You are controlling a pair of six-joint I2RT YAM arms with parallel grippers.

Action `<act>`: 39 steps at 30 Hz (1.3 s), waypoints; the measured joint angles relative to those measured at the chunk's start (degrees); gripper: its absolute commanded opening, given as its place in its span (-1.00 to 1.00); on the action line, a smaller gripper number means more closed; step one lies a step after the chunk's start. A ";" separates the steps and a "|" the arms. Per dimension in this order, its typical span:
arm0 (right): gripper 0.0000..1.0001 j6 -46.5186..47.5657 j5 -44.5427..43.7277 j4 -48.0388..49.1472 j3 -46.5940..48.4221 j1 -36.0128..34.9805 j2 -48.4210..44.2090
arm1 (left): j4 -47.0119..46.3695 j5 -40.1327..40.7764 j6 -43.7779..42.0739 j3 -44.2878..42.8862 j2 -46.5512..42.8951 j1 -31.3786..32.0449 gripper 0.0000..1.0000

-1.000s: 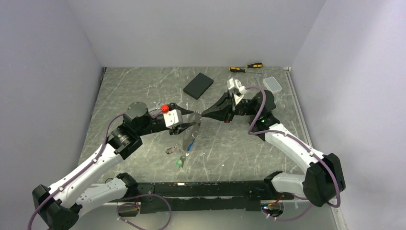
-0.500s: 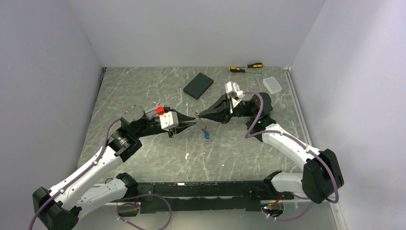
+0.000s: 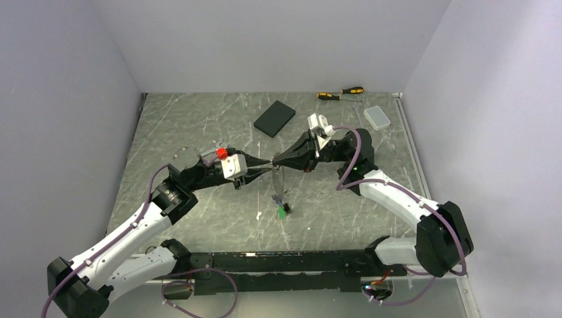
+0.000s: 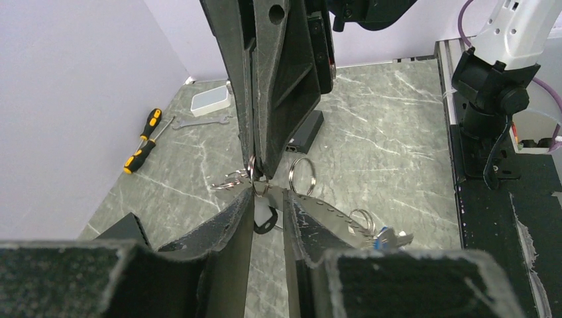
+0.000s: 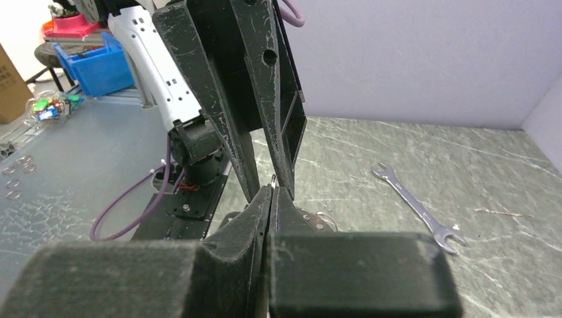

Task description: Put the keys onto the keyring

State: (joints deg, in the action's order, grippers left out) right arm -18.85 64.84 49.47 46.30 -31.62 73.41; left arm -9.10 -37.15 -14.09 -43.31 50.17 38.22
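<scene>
Left pincer [image 3: 264,165]: narrowed from wide, at the keyring [image 3: 276,183] (grip unclear).
Right pincer [image 3: 275,162]: clamped on keyring.
Keys [image 3: 283,211]: dangling; handover likely.

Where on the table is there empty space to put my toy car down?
The far-left stretch of grey marble table, between the left wall and the flat black rectangular box, is bare. So is the near-right patch between the hanging silver keys and the right arm. The middle is crowded.
</scene>
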 measured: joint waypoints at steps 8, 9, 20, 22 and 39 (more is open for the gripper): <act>-1.00 -0.20 0.04 0.17 0.02 -0.35 0.20 | -1.18 0.42 -0.15 0.02 0.04 -0.07 -0.65; -1.00 -0.17 0.04 0.17 0.02 -0.37 0.22 | -1.27 0.44 -0.15 0.02 0.04 -0.07 -0.66; -1.00 -0.26 0.22 1.25 0.02 -0.72 0.85 | -2.75 0.90 0.26 0.98 0.07 -0.26 -1.00; -0.96 -0.26 0.20 1.53 0.02 -0.76 0.85 | -2.89 0.98 0.26 0.98 0.07 -0.26 -1.00; -0.15 3.78 -1.60 -13.31 1.60 -2.12 -0.07 | 6.01 4.04 -11.02 0.98 0.07 -0.26 -1.00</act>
State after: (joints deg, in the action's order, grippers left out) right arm -15.07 63.24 36.16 47.90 -33.74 73.34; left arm -3.09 -33.10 -25.10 -42.33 50.24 37.95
